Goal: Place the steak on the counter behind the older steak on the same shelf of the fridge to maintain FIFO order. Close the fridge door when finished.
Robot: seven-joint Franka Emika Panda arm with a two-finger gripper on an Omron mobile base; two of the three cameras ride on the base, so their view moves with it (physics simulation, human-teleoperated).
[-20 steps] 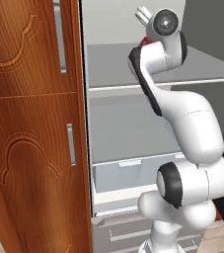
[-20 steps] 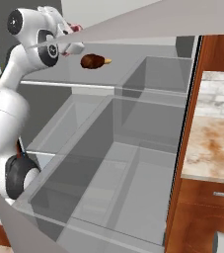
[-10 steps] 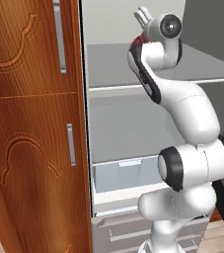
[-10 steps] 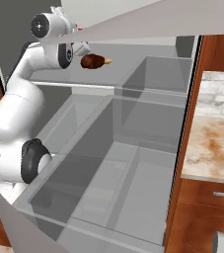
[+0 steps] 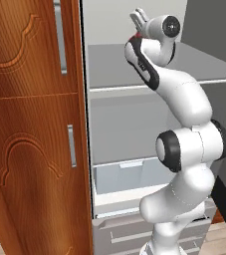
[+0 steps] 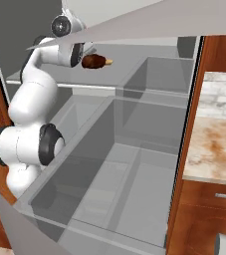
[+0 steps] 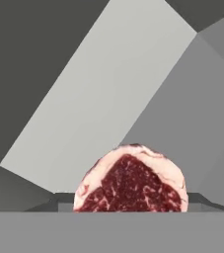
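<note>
Lying on shelf [image 6: 59, 82]: older steak [image 6: 92, 61].

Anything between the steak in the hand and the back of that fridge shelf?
Nothing visible. In the hand view the steak faces bare shelf and grey fridge wall. In the right base view the older steak lies on the same shelf just beside the hand, to the side rather than across the path.

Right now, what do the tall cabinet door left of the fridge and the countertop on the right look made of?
The tall brown cabinet door looks like varnished wood: visible grain, carved curved panels, slight sheen. The beige countertop looks like polished marbled stone, going by its rusty brown streaks. Both are rendered textures, so this is only how they look.
</note>
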